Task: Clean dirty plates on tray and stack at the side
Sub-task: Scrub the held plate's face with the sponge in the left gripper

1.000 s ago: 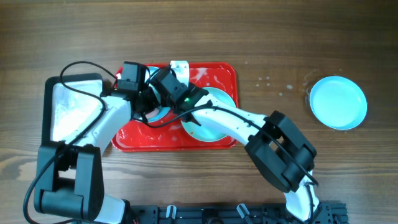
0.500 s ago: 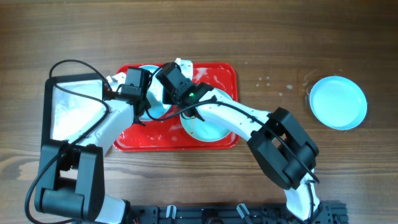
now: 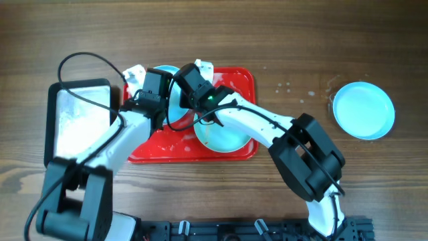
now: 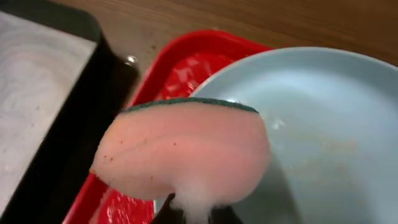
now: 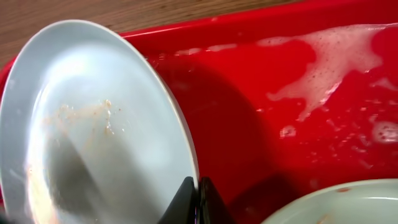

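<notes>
White rounded links and black boxy joints are seen on the left arm (image 3: 117, 137) and the right arm (image 3: 257, 127). A black cable (image 3: 73, 60) is looped left of the tray (image 3: 242, 84); a green light (image 3: 208, 98) is lit over the tray.

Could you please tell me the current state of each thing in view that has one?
tilted plate: tipped up steeply, brown streaks.
sponge: sudsy, held near the tilted plate.
left pincer: shut on the sponge.
right pincer: shut on the tilted plate's rim.
second plate: flat in the tray.
third plate: flat on the table, looks clean.
tray: wet, sudsy.
</notes>
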